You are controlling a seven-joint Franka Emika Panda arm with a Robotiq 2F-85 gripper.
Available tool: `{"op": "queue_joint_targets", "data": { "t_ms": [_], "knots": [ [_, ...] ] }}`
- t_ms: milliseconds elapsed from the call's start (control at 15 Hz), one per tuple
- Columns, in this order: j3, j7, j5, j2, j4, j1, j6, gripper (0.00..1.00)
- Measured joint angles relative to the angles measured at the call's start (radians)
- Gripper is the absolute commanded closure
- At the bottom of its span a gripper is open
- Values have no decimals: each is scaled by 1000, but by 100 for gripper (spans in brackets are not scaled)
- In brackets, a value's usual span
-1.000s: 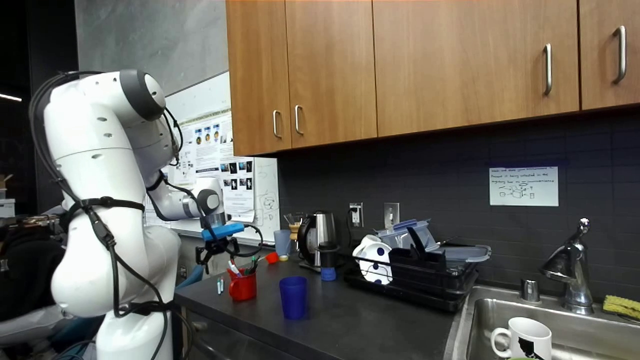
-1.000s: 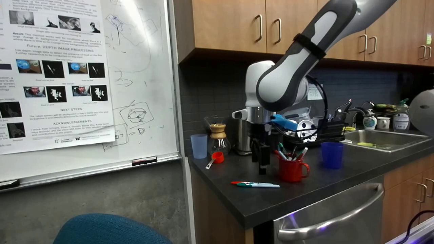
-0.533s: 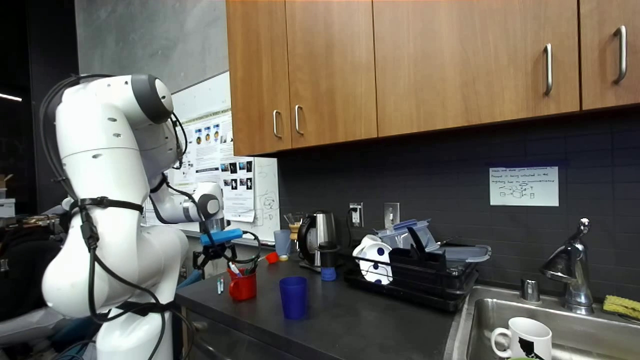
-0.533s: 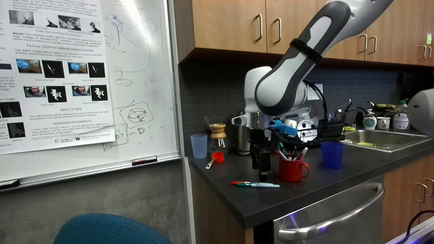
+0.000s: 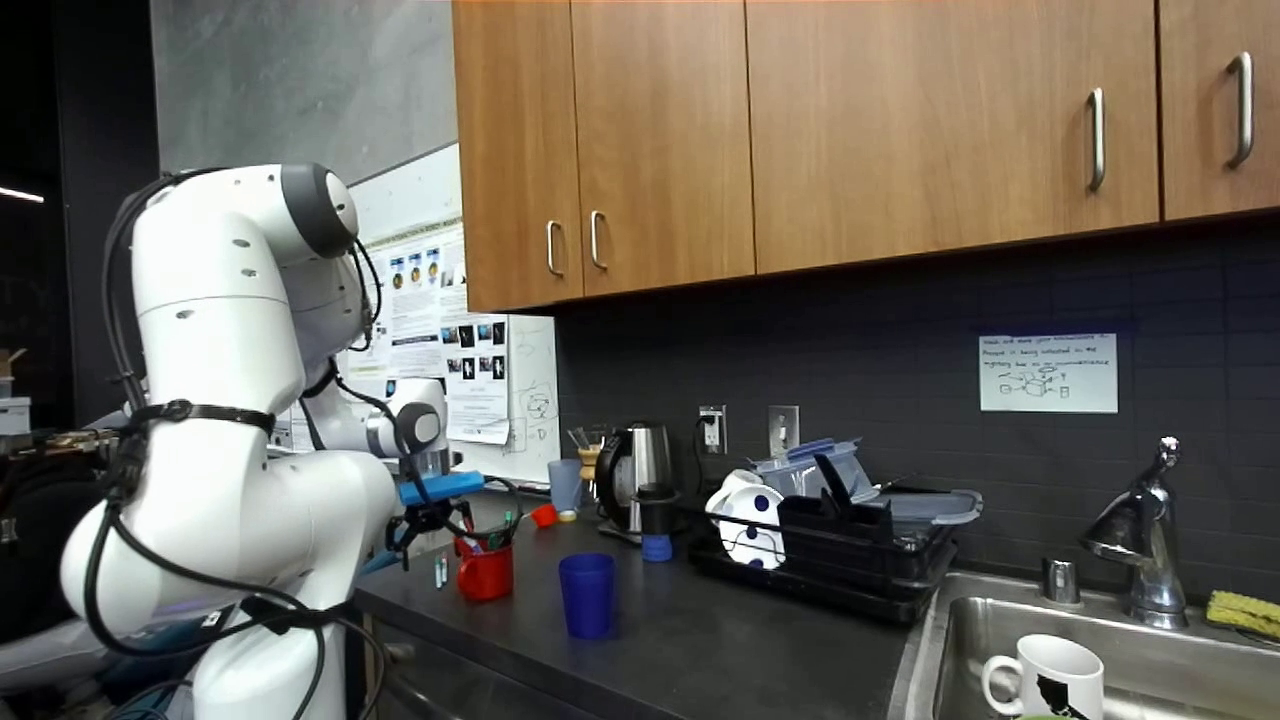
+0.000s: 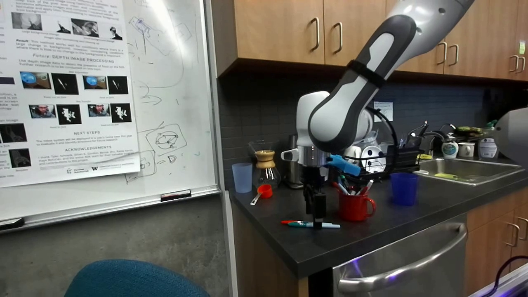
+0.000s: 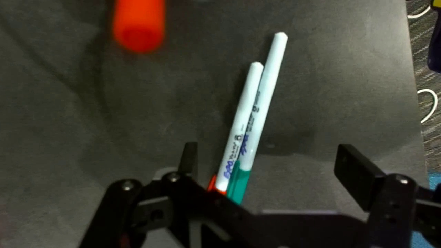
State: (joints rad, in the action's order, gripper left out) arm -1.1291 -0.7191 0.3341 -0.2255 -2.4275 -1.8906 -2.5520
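Wrist view: fingers [image 7: 360,177] spread wide, nothing pinched. Between them, nearer the finger at picture left, green-capped marker [image 7: 264,103] and red-capped marker [image 7: 240,120] lie flat on the desk [image 7: 344,86], side by side, look to be touching; caps at the near end, white ends pointing away from the fingers, red cap partly hidden. Change: fingers have come down over the last second; in an exterior view a fingertip [image 6: 317,225] now overlaps the markers, earlier it sat above them. Markers haven't shifted. Contact with the desk, cannot tell. Read: approach to the markers looks nearly complete, and with both in the gap a squeeze here would likely catch the pair, not one. Just beside the fingers, red mug [image 6: 352,207] with pens [image 6: 350,189] sticking out, seen in both exterior views; past it, blue cup [image 6: 404,189]. Off the other side of the fingers and farther back, red scoop [image 6: 265,190]. Well apart from the fingers, kettle [image 5: 655,462] and black dish rack [image 5: 835,590].
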Motion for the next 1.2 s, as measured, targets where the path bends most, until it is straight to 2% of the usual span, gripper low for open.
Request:
{"op": "queue_joint_targets", "data": {
  "t_ms": [333,400,667,933,1067,1200],
  "knots": [
    [93,-20,86,-76,29,81,-35,0],
    [139,5,46,-82,37,127,-51,0],
    [425,167,-188,-37,73,424,-86,0],
    [712,301,-376,-6,89,728,-97,0],
    [831,366,-458,1,94,854,-99,0],
    [914,470,-579,6,96,948,-109,0]
  ]
}}
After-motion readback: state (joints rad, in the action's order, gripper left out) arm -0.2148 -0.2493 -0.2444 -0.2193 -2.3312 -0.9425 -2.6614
